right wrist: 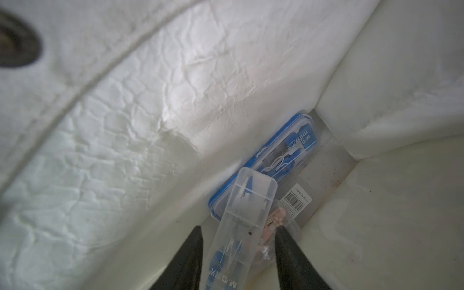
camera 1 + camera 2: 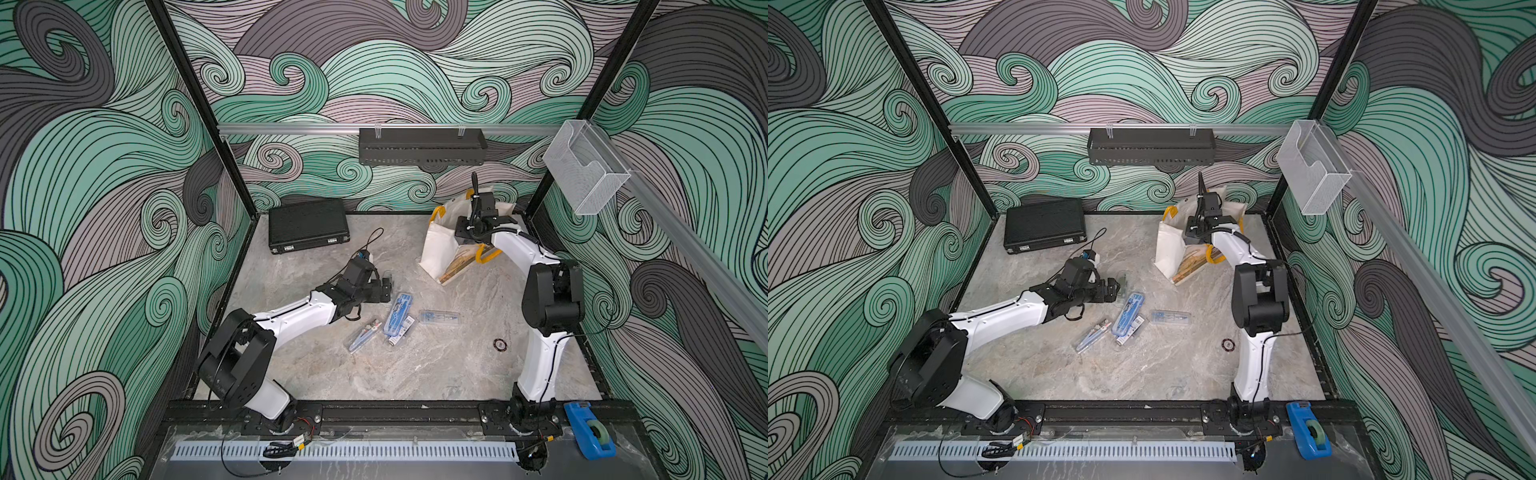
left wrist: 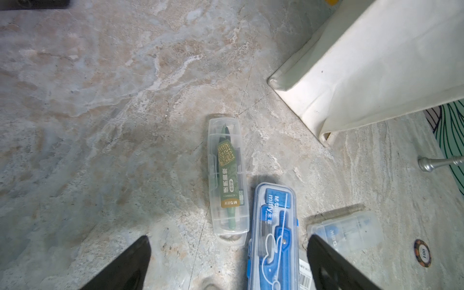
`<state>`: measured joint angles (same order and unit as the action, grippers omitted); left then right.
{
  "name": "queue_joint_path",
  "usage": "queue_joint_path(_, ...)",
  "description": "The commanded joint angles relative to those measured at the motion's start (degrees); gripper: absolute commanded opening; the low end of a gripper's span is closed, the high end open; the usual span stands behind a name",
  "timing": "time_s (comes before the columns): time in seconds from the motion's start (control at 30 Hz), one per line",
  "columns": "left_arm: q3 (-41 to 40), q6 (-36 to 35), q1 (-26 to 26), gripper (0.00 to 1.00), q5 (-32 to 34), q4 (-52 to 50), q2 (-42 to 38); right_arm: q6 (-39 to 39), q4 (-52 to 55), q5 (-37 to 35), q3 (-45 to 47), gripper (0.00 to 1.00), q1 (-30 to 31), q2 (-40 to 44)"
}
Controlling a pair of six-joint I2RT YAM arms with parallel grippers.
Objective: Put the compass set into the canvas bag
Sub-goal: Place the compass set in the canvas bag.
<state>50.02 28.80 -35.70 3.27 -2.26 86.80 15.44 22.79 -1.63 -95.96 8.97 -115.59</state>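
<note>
Your right gripper point(image 1: 238, 227) is down inside the canvas bag point(image 2: 440, 249), which stands at the upper right of the tabletop in both top views, mouth up, with the arm reaching in through it. The jaws stand apart with a clear compass case point(image 1: 241, 221) loose between them, not pinched. It leans on a blue-rimmed case point(image 1: 276, 155) and a pink flowered one point(image 1: 272, 223) on the bag floor. I read this as the release: the case is low enough that letting go drops it almost nowhere.

Your left gripper point(image 3: 228, 236) hangs spread wide over the sets at table centre, holding nothing. Below it are a green compass case point(image 3: 227, 175), a blue case point(image 3: 273, 238) just beside it and a frosted case point(image 3: 349, 231). A slim clear case point(image 2: 363, 334) lies at the cluster's lower left in a top view. The wide spread probably lets it straddle a case across its narrow side.

Five sets are left on the table. Watch the soft bag wall when the right arm lifts out, since a snagged finger could tip it. The poker chip point(image 2: 500, 344) and black briefcase point(image 2: 307, 224) are not your concern.
</note>
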Motion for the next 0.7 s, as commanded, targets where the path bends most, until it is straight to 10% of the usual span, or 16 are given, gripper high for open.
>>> queue_joint_path(0.0,2.81,0.35,0.20,0.98,1.08,-1.53,0.31,-0.44,1.49,2.63,-1.08,0.55,0.48,4.99)
queue_joint_path(0.67,14.28,2.67,0.17,0.93,4.35,-18.23,9.41,-10.83,-1.33,8.47,15.72,0.62,14.89,28.17)
